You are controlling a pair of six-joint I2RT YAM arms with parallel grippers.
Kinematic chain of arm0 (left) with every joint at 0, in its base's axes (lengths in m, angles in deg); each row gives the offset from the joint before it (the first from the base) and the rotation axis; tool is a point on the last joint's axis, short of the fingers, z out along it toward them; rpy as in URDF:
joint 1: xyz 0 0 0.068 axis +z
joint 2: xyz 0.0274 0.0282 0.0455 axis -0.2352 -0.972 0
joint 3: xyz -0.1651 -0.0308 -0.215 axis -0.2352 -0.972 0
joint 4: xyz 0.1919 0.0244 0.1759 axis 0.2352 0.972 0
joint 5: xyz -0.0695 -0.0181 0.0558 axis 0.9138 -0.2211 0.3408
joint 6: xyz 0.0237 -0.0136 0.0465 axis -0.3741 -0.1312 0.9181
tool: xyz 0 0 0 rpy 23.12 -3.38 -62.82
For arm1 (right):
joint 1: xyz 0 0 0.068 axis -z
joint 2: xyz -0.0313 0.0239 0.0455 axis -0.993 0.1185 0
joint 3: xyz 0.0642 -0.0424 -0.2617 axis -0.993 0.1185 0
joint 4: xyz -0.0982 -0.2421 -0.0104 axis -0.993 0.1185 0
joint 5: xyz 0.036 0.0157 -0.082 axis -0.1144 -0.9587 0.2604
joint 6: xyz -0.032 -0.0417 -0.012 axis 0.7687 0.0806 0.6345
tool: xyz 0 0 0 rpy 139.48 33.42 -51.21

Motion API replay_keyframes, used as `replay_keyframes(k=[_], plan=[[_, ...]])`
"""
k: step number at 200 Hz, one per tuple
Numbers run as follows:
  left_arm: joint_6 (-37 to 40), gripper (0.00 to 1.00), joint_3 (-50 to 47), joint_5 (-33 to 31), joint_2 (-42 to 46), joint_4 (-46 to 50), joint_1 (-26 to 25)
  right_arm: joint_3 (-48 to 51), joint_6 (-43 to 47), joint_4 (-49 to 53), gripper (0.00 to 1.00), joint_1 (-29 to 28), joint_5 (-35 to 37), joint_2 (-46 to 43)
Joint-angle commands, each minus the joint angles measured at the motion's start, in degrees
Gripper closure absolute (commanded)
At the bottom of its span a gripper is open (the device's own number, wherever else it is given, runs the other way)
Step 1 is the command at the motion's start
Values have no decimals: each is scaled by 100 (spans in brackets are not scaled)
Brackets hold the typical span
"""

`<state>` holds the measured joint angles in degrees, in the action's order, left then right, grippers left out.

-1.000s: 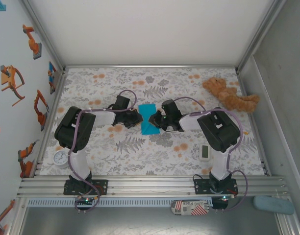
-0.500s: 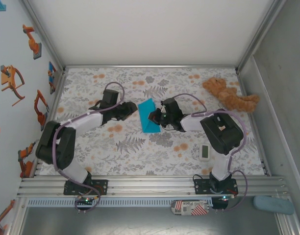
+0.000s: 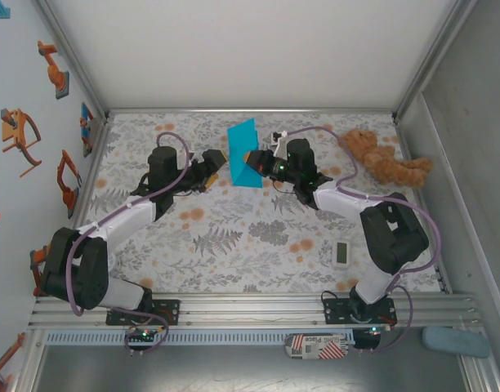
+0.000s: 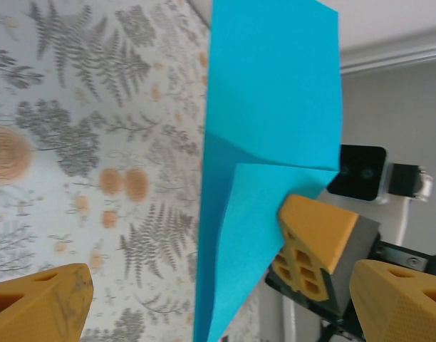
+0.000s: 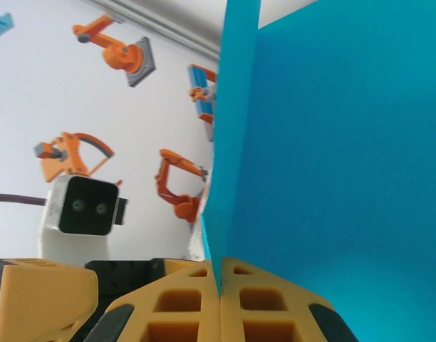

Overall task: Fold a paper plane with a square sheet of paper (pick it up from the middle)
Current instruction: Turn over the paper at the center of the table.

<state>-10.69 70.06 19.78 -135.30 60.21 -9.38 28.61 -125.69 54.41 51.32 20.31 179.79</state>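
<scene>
Near the far edge of the tabletop (image 3: 234, 253), the left gripper (image 3: 215, 160) gapes wide and grasps nothing, just left of the folded blue paper (image 3: 243, 149). The paper stands upright, lifted off the tabletop, and is pinched at its right side by the clenched right gripper (image 3: 252, 160). The right wrist view cuts off its top and right side, and its folds are hard to make out.
</scene>
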Motion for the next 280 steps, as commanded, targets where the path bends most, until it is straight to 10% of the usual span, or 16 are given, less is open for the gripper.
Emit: replay_keyframes(k=[1, 171, 280], plan=[[-401, 9, 24, 440, -107, -591, 12, -73, -404, -533, 100, 63, -283, -22], [-954, 40, 262, 944, -628, -1746, -233, -121, -790, -802, 100, 130, -585, 17], [-769, 82, 254, 782, -607, -1221, -136, -72, -656, -447, 90, 232, -582, -3]])
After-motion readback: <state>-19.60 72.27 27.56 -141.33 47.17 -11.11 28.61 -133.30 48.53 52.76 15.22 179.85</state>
